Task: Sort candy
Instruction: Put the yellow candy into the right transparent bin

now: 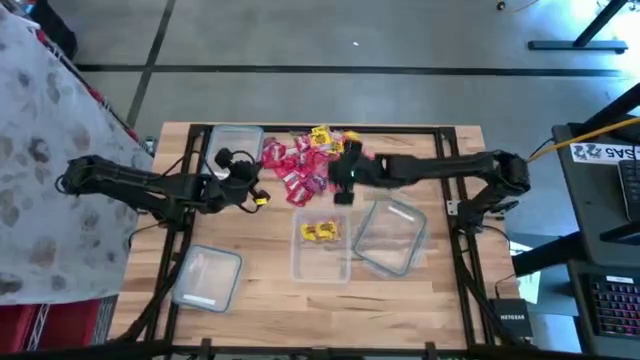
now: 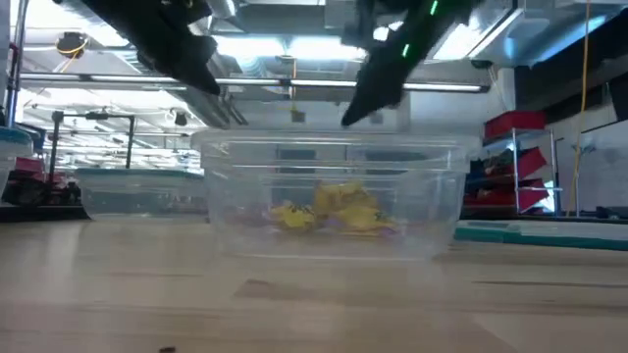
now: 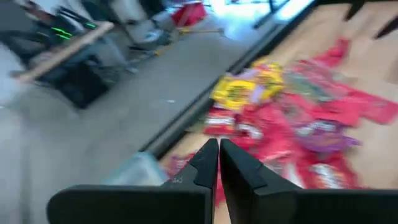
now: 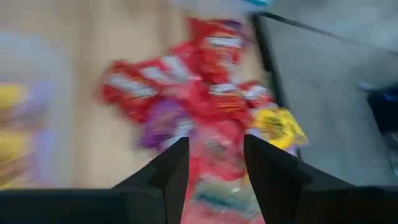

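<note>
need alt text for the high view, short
Two dark robot arms reach over a wooden table toward a pile of red and yellow wrapped candy. Nearer the front edge, a clear rectangular plastic tub holds a few yellow pieces.

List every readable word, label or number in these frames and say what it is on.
"NETGEAR": on the black box, lower right of the high view.
White label, right edge of the high view: upside down, too small to read surely.
Candy wrappers: print blurred, unreadable.
</note>
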Available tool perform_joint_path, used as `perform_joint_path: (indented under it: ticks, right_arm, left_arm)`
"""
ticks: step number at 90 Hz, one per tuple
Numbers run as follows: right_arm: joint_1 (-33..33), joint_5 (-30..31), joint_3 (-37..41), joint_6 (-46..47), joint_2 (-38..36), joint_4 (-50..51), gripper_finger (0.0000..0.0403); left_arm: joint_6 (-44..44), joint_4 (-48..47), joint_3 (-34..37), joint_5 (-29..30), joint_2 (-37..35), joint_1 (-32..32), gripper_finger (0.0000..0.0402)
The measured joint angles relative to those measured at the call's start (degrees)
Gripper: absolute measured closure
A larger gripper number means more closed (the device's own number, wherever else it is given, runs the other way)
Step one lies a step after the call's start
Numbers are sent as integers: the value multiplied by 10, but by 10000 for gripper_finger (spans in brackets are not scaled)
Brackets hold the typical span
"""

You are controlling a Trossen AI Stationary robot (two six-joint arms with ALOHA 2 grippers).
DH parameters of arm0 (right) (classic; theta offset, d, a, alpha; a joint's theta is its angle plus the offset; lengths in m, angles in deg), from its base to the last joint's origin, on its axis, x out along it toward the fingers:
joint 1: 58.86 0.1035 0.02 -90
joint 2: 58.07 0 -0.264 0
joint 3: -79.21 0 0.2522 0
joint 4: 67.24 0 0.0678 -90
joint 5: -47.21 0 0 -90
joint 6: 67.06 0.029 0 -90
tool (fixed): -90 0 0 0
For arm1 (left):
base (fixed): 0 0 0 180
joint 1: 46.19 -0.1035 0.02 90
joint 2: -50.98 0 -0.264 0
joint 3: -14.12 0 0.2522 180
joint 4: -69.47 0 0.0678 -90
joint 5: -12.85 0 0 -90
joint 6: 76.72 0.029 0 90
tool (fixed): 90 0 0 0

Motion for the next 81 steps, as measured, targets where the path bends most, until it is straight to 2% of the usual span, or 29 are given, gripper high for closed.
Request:
perform_joint_path:
  ticks: [16,35,45,60,81]
  right_arm:
    - [-124,-21,37,-50,43,-109,265]
    - [-226,-117,8,-48,99,-108,265]
    - [-251,-145,-10,-41,121,-104,265]
    - [-277,-235,-72,-3,168,-46,265]
    - [-278,-232,-136,-2,240,11,265]
  left_arm:
    - [19,-2,0,23,0,-10,402]
    - [24,-2,0,24,0,-54,402]
    - [29,0,0,24,0,-82,402]
    - [37,4,0,17,0,-113,402]
    - [38,2,0,-17,0,-125,402]
